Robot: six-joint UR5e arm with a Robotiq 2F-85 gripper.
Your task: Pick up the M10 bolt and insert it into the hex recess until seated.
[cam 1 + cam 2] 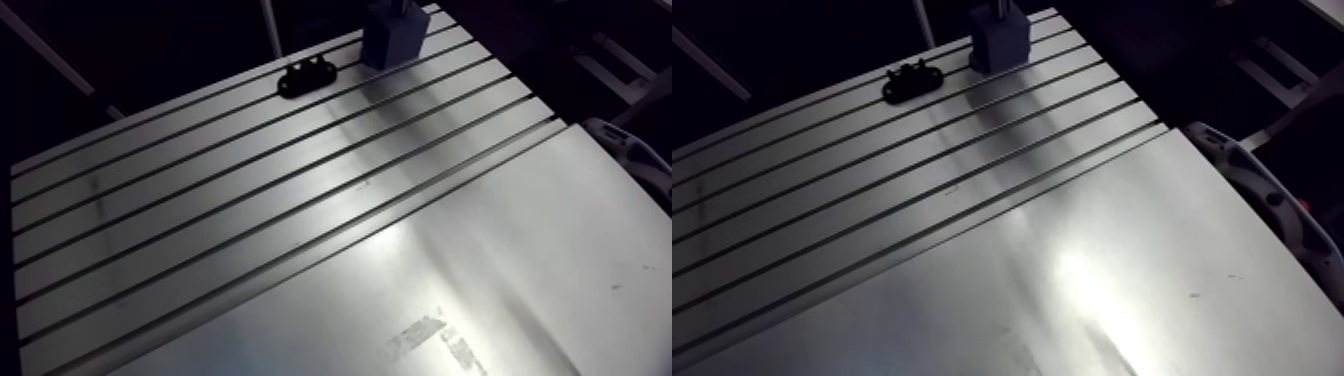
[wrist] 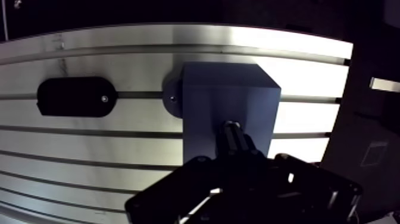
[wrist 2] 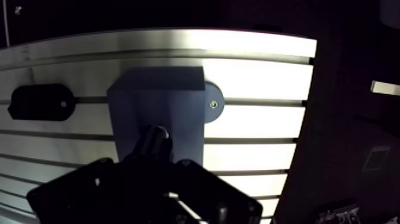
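Claw (image 2: 236, 156): bolt (image 2: 231, 132) just ahead, against grey block (image 2: 205, 95).

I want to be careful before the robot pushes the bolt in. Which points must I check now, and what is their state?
1. The bolt is lined up over the block: ok in the wrist view.
2. Hold of the end effector on the bolt: cannot tell, too dark.
3. The recess is in sight: cannot tell, the bolt covers it.
4. The bolt is seated: cannot tell.
5. The black plate lies apart from the block: ok.
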